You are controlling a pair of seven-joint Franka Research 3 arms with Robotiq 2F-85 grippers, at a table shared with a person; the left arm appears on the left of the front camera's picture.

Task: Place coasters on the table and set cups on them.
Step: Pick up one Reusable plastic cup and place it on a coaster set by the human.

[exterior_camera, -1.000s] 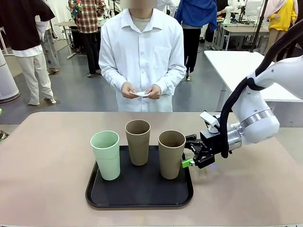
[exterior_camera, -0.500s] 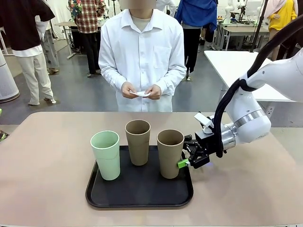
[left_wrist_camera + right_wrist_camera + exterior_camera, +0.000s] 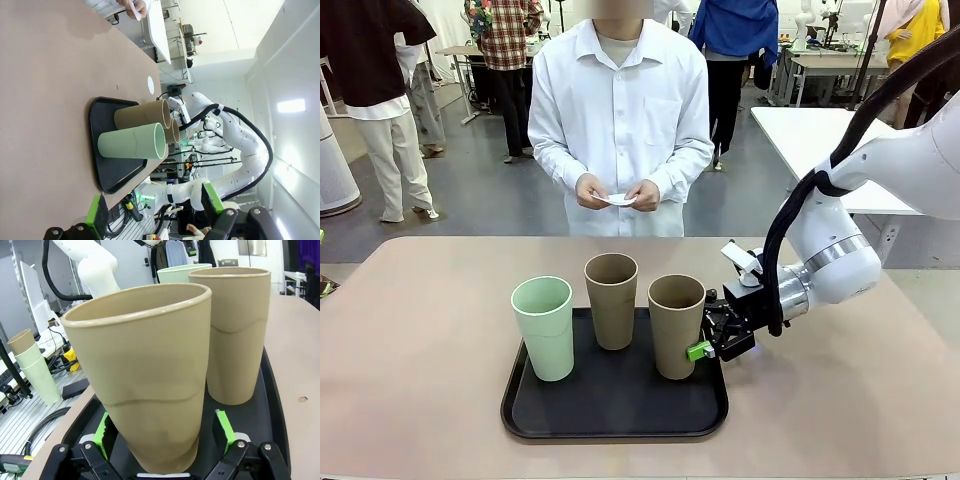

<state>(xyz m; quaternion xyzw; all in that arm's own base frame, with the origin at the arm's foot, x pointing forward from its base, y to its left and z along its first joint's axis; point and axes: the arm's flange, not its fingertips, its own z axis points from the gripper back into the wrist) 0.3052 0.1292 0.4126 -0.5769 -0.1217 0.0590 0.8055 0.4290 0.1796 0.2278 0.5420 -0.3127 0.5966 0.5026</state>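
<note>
Right wrist view: right gripper (image 3: 163,434) has advanced, empty wide-open fingers (image 3: 223,432) straddling the tan cup (image 3: 150,375) at three o'clock on the tray (image 3: 274,390); grasp likely next.

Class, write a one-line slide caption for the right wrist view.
Open right gripper straddles a tan cup on the black tray.

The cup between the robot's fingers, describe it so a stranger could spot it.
On the beige table sits a black tray with a green cup and two tan ones. It's the tan cup at the tray's right end. The other tan cup stands mid-tray; only this one has the right gripper open around it.
</note>
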